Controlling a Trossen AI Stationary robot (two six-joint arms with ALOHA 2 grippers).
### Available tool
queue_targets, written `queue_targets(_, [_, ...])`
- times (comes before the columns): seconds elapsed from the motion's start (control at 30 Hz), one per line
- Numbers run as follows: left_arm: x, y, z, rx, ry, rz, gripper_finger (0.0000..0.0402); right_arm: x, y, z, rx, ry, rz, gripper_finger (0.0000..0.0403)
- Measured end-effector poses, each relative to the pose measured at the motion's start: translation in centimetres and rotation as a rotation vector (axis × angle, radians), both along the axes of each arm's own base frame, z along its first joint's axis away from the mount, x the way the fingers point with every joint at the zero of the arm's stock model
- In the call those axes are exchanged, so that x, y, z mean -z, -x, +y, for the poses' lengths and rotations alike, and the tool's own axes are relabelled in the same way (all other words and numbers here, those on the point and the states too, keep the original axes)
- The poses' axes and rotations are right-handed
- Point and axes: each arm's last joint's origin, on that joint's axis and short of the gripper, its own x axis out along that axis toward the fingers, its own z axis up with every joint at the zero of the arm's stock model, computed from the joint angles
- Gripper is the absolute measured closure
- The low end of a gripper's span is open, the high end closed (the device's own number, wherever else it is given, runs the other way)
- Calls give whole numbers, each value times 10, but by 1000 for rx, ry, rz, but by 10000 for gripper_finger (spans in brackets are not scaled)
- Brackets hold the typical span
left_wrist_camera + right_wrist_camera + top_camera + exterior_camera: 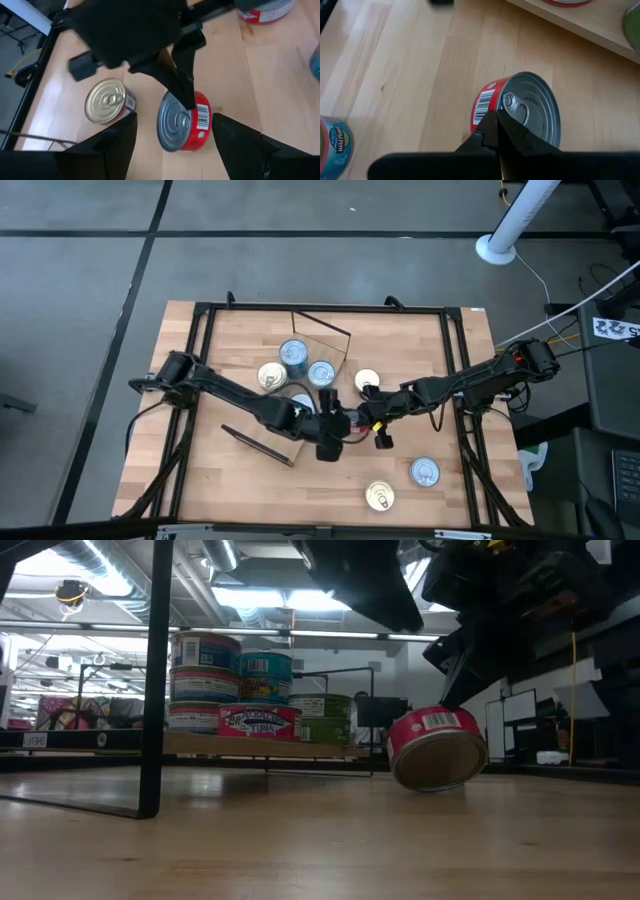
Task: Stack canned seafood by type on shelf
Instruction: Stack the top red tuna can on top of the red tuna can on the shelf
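Low view alone shows cans stacked on the shelf; right gripper, jaws together, touches the tilted red can; left gripper spread around it.

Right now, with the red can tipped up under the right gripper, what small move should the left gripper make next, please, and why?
Probably close the left gripper on the red can: its open fingers flank the tilted can, while the shut right gripper presses its rim.

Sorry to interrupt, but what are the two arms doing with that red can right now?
The red can is tipped up on the table, off the shelf. The right pincer, shut, presses its tip on the can's silver lid. The left pincer is open, straddling the can. Other cans are already stacked on the shelf.
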Motion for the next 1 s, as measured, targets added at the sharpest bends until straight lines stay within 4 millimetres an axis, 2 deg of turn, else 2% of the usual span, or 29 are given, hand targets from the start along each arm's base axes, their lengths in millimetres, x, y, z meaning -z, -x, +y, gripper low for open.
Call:
queue_targets(0.3, [32, -14, -3, 25, -36, 30, 149, 0, 0, 0, 0, 0, 1, 403])
queue_targets(0.43, [38, -16, -3, 17, -30, 34, 149, 0, 0, 0, 0, 0, 0, 403])
queue_targets(0.73, [36, -18, -4, 3, -5, 0, 149, 0, 0, 0, 0, 0, 1, 403])
queue_targets(1.0, [64, -24, -6, 2, -19, 53, 149, 0, 0, 0, 0, 0, 0, 403])
